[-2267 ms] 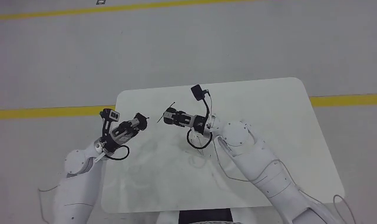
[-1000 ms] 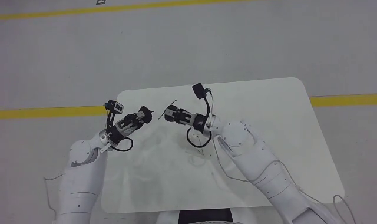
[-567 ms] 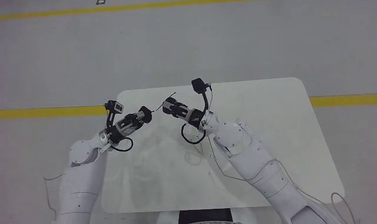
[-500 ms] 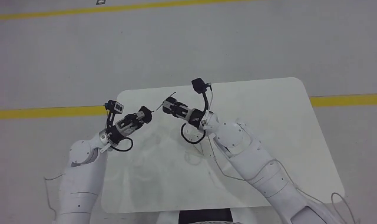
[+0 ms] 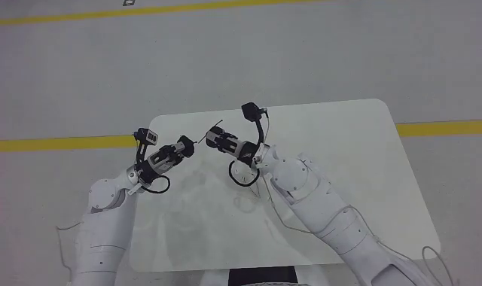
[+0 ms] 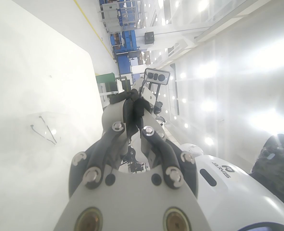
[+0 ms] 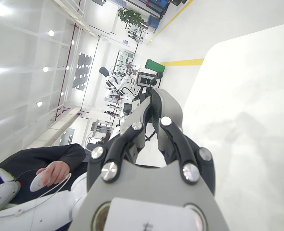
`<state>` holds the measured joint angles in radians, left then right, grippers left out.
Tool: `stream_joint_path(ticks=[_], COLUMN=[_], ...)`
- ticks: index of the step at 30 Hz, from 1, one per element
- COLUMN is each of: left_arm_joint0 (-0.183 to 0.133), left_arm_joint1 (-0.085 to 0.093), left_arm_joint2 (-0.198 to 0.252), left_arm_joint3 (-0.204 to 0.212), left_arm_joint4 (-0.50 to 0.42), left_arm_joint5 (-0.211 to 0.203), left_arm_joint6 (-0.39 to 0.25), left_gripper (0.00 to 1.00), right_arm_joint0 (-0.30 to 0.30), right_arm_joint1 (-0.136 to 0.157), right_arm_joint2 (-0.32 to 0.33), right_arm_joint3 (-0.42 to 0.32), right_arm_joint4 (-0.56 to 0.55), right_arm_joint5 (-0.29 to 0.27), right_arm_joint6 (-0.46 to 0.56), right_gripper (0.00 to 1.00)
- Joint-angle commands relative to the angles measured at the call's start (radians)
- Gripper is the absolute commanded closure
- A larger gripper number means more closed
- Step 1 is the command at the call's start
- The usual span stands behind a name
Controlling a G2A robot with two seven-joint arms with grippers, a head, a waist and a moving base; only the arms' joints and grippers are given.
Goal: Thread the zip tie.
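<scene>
A thin black zip tie (image 5: pixel 219 125) sticks out slantwise above the white table (image 5: pixel 339 150), near its far left part. My right gripper (image 5: pixel 212 141) is shut on the tie at about its middle. My left gripper (image 5: pixel 188 144) faces it from the left, fingers shut, its tip just short of the tie's near end. In the left wrist view my left gripper (image 6: pixel 131 102) has its dark pads pressed together, and the right arm's gripper stands right behind it. In the right wrist view my right gripper (image 7: pixel 152 94) is closed, and the tie itself is hard to make out.
Some loose zip ties (image 6: pixel 42 131) lie on the table under the grippers, in what looks like a clear bag (image 5: pixel 247 203). The table's far left corner and edge are close to both grippers. Grey floor with yellow lines surrounds the table.
My left gripper has moved forward and right towards the right gripper. The right gripper has shifted slightly left and away with the zip tie, narrowing the gap between them.
</scene>
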<state>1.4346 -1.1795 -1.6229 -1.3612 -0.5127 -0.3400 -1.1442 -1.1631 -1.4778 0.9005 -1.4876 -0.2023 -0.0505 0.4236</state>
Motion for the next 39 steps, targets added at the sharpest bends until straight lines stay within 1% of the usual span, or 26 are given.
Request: stream_joint_path(ticks=[1, 24, 39], left_arm_joint0=[0.000, 0.000, 0.000], left_arm_joint1=[0.000, 0.000, 0.000], left_arm_joint2=[0.000, 0.000, 0.000], left_arm_joint3=[0.000, 0.000, 0.000], left_arm_joint4=[0.000, 0.000, 0.000], left_arm_joint5=[0.000, 0.000, 0.000], left_arm_joint6=[0.000, 0.000, 0.000], left_gripper=[1.00, 1.00, 1.00], right_arm_joint0=[0.001, 0.013, 0.002], right_arm_joint1=[-0.001, -0.009, -0.010], right_arm_joint2=[-0.002, -0.022, -0.024], right_arm_joint3=[0.002, 0.017, -0.002], right_arm_joint4=[-0.001, -0.023, -0.057], right_arm_joint5=[0.000, 0.020, 0.033], right_arm_joint6=[-0.005, -0.041, -0.061], right_gripper=[1.00, 1.00, 1.00])
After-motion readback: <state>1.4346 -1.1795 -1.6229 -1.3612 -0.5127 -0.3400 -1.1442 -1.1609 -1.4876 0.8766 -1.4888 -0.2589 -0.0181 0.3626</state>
